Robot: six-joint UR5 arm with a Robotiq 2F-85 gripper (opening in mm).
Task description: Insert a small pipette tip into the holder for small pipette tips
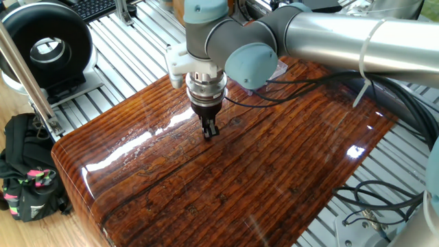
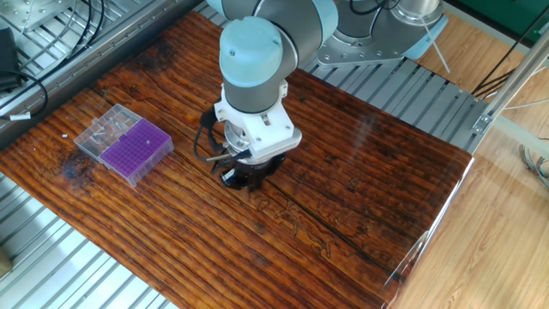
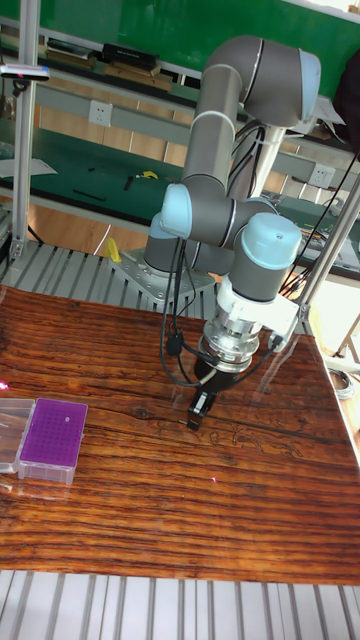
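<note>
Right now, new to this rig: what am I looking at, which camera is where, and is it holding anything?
It is one grey and light-blue robot arm over a glossy wooden table. Two cameras look down at the table from opposite sides; the tall picture is taken from in front of the table, facing the arm's base. The arm's hand points straight down, its tips close to the wood near the table's middle. The fingers look nearly together, but the pictures do not show whether they pinch anything; a pipette tip would be too small to see. Off to one side sits the holder for small pipette tips: a purple rack in a clear plastic box, apart from the hand.
</note>
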